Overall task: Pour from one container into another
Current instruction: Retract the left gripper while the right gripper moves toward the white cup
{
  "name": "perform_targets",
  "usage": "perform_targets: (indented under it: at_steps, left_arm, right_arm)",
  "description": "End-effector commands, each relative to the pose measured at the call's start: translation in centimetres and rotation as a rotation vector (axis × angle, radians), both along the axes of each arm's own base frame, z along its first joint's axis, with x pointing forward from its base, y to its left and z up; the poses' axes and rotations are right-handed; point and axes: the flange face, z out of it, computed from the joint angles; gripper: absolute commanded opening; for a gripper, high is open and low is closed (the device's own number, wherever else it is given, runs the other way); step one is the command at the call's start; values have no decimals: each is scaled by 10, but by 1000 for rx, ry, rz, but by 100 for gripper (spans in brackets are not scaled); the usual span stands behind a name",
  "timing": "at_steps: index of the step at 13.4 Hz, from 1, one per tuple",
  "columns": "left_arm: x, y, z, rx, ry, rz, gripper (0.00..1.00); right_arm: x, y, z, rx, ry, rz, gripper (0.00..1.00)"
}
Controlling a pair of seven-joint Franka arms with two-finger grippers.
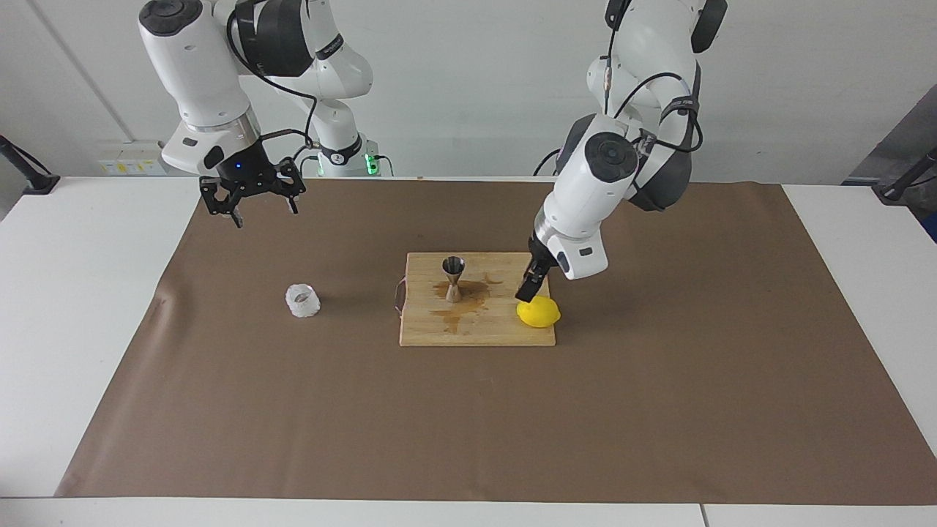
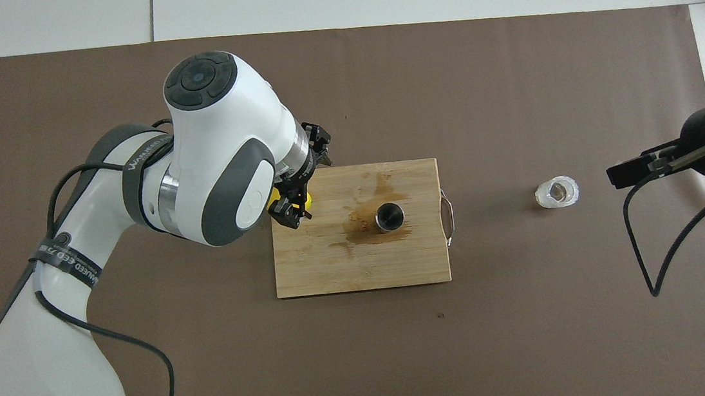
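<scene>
The jigger point(image 1: 454, 279) stands upright on the board point(image 1: 476, 333), in the half nearer the robots, ringed by a brown wet stain point(image 2: 364, 223). The glass point(image 1: 302, 301) stands on the brown mat point(image 1: 468, 424) well apart from the board, toward the right arm's end of the counter point(image 1: 80, 307). A lemon point(image 1: 539, 312) lies at the board's corner toward the left arm's end. The left tool point(image 1: 528, 290) hangs well above the lemon, its fingers spread wide and holding nothing. The right tool point(image 1: 253, 200) hovers high over the mat, also wide and empty. Handling, as judged: the glass is light, rigid and breakable; its bumpy wall should give the fingers purchase, so a side grip around the middle, below the rim, would leave the mouth free for tipping. The jigger is light, stiff and smooth steel, top-heavy on a small foot and standing on a wet patch, so a nudge could slide or topple it; its narrow waist is the natural hold. Its small mouth calls for a slow, close pour.
</scene>
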Motion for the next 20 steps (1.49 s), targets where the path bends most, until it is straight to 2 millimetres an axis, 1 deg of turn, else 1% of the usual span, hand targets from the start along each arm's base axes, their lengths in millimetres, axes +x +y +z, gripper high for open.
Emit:
perform_targets:
  at_steps: [1, 3, 6, 8, 9, 11, 12, 13, 15, 16, 18, 19, 20]
  left_arm:
    - [1, 47, 28, 52, -14, -55, 100]
    - [4, 85, 44, 51, -9, -152, 100]
    - [6, 139, 62, 45, 7, -274, 100]
    - [9, 178, 67, 33, 14, -344, 100]
    - [10, 197, 70, 27, 16, -390, 100]
    - [10, 234, 71, 26, 29, -467, 100]
    - [10, 250, 72, 23, 28, -499, 100]
    - [10, 265, 74, 16, 26, -541, 100]
    - [8, 294, 73, -3, 32, -640, 100]
    - [8, 303, 75, 1, 30, -699, 100]
    - [6, 312, 78, -5, 23, -739, 100]
    - [4, 320, 80, 1, 35, -760, 100]
    - [1, 323, 83, 10, 43, -797, 100]
  right_arm:
    - [-7, -27, -23, 85, -10, 141, 100]
    - [-7, -45, -49, 92, -35, 250, 100]
    - [-2, -59, -89, 186, -28, 390, 100]
    - [2, -76, -120, 238, -64, 479, 100]
    - [0, -83, -136, 274, -83, 528, 100]
    - [-5, -90, -159, 279, -149, 647, 100]
    - [-7, -90, -170, 292, -174, 707, 100]
    - [-7, -96, -187, 316, -188, 766, 100]
    - [-7, -107, -213, 372, -233, 826, 100]
    - [-7, -112, -221, 378, -240, 851, 100]
    - [-7, -111, -231, 402, -250, 861, 100]
    - [-7, -110, -238, 415, -259, 879, 100]
    - [-6, -111, -246, 433, -278, 896, 100]
